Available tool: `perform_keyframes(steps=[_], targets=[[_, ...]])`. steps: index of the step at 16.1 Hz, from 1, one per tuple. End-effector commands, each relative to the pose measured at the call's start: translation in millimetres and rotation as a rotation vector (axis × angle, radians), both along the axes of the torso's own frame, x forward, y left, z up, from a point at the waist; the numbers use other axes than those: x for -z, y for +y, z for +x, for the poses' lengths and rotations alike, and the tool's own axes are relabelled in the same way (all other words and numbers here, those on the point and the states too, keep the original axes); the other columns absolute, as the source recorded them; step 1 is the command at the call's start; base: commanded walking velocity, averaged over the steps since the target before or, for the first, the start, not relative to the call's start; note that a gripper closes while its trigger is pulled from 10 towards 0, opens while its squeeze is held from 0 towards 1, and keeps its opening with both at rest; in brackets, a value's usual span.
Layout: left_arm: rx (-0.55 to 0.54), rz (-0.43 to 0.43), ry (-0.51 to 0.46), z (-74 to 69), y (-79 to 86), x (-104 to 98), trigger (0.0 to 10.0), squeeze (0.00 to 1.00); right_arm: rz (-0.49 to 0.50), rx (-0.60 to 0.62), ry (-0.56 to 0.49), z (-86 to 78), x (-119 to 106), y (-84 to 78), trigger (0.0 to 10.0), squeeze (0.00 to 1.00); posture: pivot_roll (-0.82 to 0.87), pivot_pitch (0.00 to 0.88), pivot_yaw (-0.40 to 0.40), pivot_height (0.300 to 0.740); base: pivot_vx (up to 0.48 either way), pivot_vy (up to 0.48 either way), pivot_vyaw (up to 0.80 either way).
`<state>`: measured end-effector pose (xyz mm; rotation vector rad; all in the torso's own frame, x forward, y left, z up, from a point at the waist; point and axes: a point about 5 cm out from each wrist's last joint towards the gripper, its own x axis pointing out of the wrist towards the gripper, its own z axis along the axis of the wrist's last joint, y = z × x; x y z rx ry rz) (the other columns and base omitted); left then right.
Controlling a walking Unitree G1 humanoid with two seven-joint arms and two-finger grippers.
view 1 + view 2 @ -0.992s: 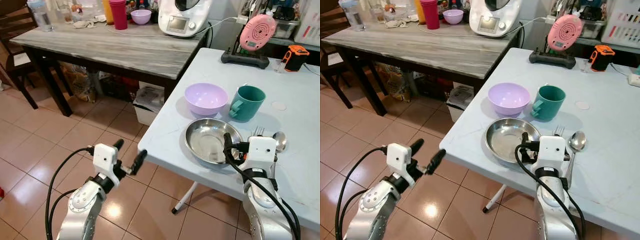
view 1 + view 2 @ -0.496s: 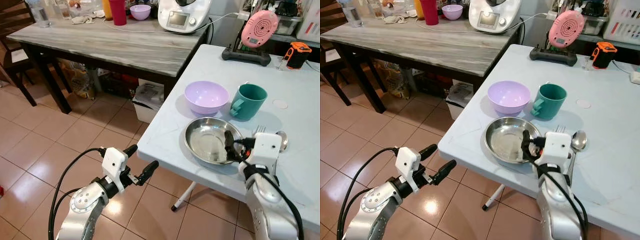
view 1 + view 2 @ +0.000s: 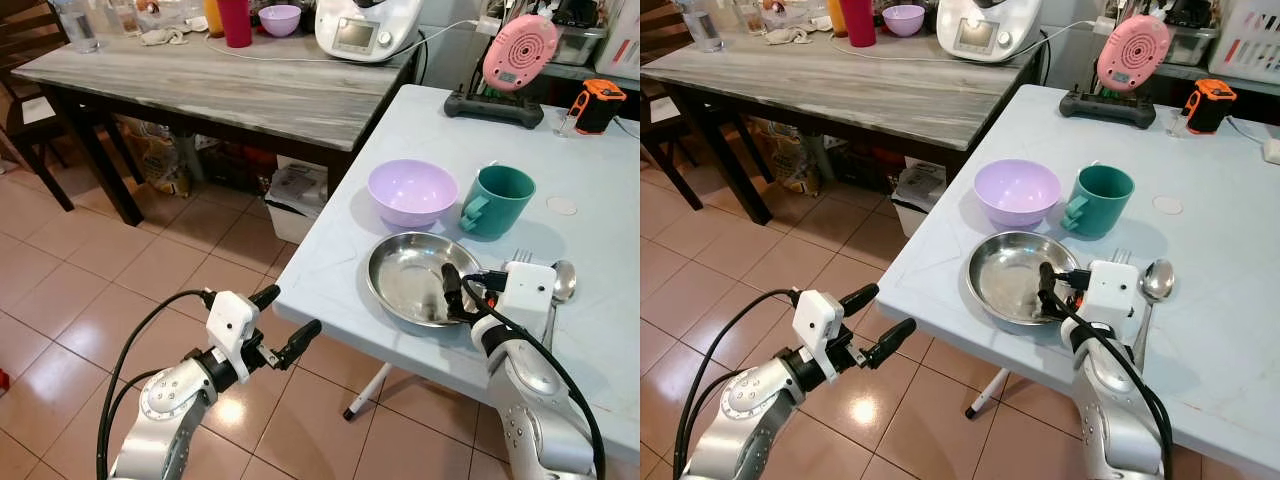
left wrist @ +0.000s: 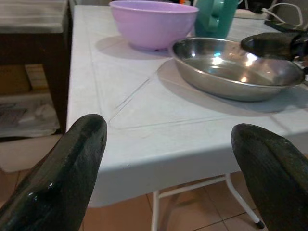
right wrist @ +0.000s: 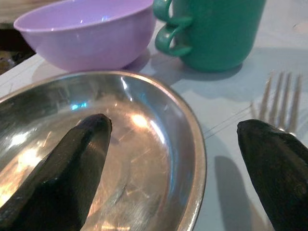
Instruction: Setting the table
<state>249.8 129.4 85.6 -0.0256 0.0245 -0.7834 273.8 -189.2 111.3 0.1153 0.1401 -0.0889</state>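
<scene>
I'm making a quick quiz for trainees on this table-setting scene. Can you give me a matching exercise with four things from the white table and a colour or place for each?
Things:
1. bowl
2. mug
3. steel plate
4. spoon

Descriptions:
A. teal green, handle toward the bowl
B. the right gripper straddles its rim, one finger inside
C. lilac, behind the plate
D. lies beside the fork, at the plate's right

Pairs: 1-C, 2-A, 3-B, 4-D

- Pale blue table (image 3: 340, 255) above tiled floor.
- On it: steel plate (image 3: 405, 285), lilac bowl (image 3: 412, 193), green mug (image 3: 495, 203), fork (image 3: 518, 257), spoon (image 3: 561, 282).
- Far end: pink device (image 3: 519, 52), orange tool (image 3: 597, 105).
</scene>
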Motion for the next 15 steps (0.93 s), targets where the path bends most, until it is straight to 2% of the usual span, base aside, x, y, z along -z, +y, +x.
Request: perform_keyframes(steps=[1,5,6,7,15], targets=[[0.01,0.016,-0.018,0.9,1.2,-3,10.0,0.0,0.03,0.003,0.014,2.0,2,-1.8,10.0,0.0,-0.28,0.092,0.032,0.74,0.0,0.0,0.0],[0.04,0.026,-0.033,2.4,-0.1,-9,10.0,0.0,0.046,-0.033,0.036,8.3,3,1.1,10.0,0.0,-0.27,0.097,0.038,0.74,0.0,0.0,0.0],[0.053,0.025,-0.038,1.7,-2.2,-11,10.0,0.0,0.058,-0.039,0.043,9.7,3,2.0,0.7,0.0,-0.27,0.098,0.038,0.74,0.0,0.0,0.0],[0.058,0.022,-0.039,1.3,-3.1,-12,10.0,0.0,0.073,-0.045,0.05,10.2,4,2.9,0.0,0.0,-0.27,0.098,0.037,0.74,0.0,0.0,0.0],[0.093,0.023,-0.038,-1.2,-6.7,-14,10.0,0.0,0.142,-0.089,0.141,11.7,8,10.8,0.0,0.0,-0.27,0.101,0.034,0.74,0.0,0.0,0.0]])
